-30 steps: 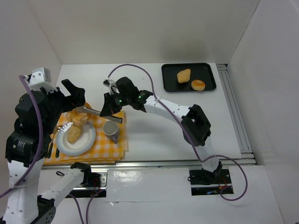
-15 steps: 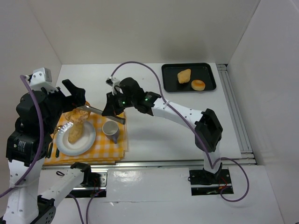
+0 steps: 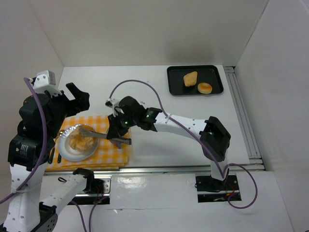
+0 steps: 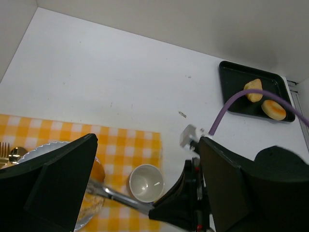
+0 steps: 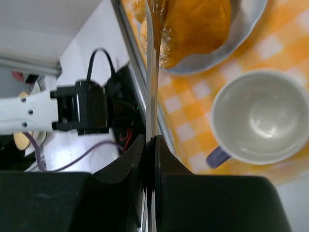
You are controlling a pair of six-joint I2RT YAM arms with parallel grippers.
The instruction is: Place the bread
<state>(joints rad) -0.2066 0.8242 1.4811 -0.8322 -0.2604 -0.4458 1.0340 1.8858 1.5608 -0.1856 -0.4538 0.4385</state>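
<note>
My right gripper (image 3: 119, 131) is shut on metal tongs (image 3: 96, 133), which reach left over the white plate (image 3: 64, 147). The tong tips rest at golden bread (image 3: 80, 140) lying on the plate. The right wrist view shows the tongs (image 5: 150, 72) against the bread (image 5: 193, 24), with crumbs around it. I cannot tell whether the tips still pinch it. My left gripper (image 3: 72, 103) is open and empty, raised above the plate's far side. In its own view (image 4: 147, 145) the bread (image 4: 96, 171) and tongs (image 4: 116, 195) show between the jaws.
The plate sits on a yellow checked cloth (image 3: 116, 153) beside a white cup (image 4: 146, 182), also in the right wrist view (image 5: 256, 116). A fork (image 4: 5, 147) and spoon (image 4: 17, 153) lie left of the plate. A black tray (image 3: 173, 86) at the back right holds two more breads (image 3: 190, 78) (image 3: 205, 87).
My right gripper moved toward the near edge, bringing the tongs and their bread along. It now covers the cup from above. The left arm barely moved.
</note>
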